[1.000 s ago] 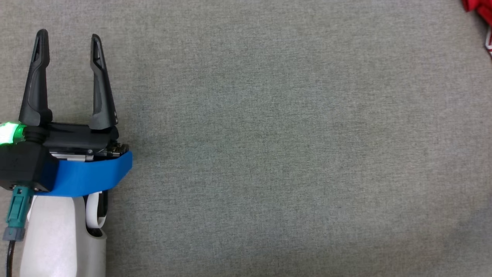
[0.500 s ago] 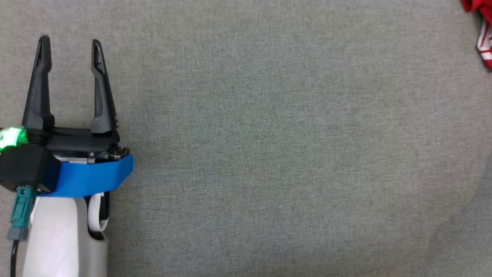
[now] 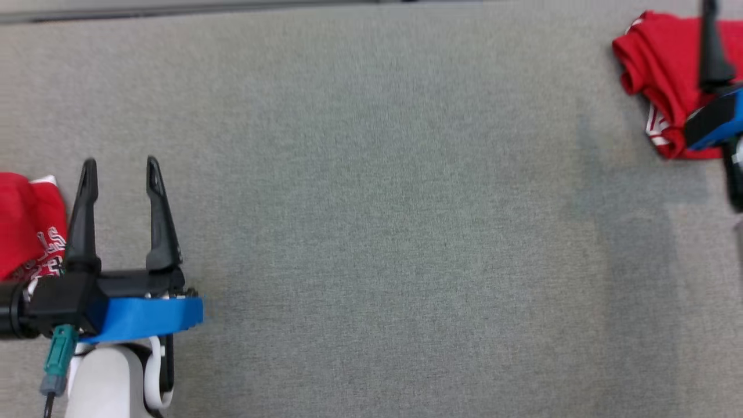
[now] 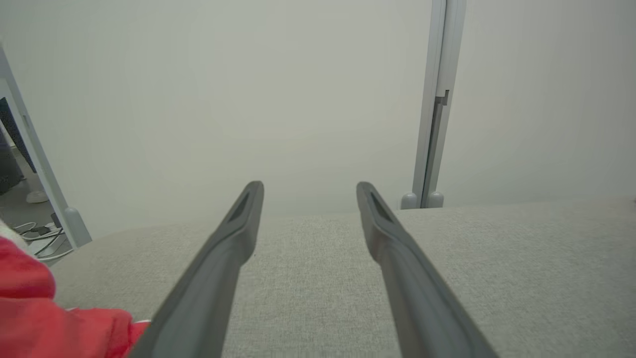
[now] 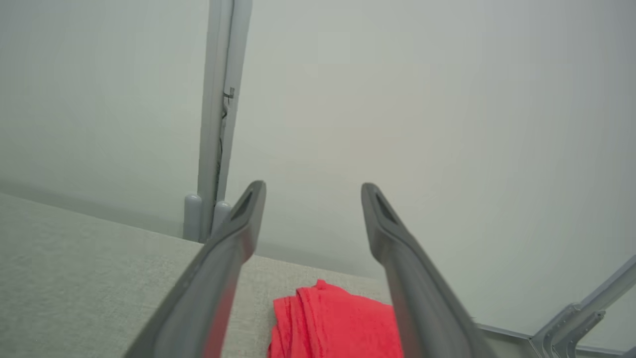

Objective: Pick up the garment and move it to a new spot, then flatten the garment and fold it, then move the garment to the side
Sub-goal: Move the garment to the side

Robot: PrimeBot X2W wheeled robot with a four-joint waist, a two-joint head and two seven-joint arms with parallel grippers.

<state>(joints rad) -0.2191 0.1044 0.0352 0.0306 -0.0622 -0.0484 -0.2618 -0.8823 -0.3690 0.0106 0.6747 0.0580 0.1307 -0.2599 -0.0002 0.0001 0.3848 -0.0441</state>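
The right gripper [image 5: 310, 191] is seen with its two dark fingers spread wide, and nothing is held between them. It is placed over the folded red garment [image 3: 653, 64], which lies at the far right corner of the grey table [image 3: 377, 203]; the fingertips are clear of the cloth. The left gripper [image 3: 120, 168] is also opened wide and empty, above the table near its left edge. The fold is judged to be done and the garment set at the side, so the step in hand is taken to be the release and the retreat of the right arm. For this to be done well, the fingers should be raised straight up from the table before any sideways travel is made, so that no layer is caught and the fold is not pulled open. At the table's left edge, just beside the left gripper, a second red garment [image 3: 23, 220] is lying. White printed letters are seen on it, turned sideways and partly hidden by a finger; an "S" may be made out, but no full word can be read. White print is also seen on the folded garment, too blurred to be read.
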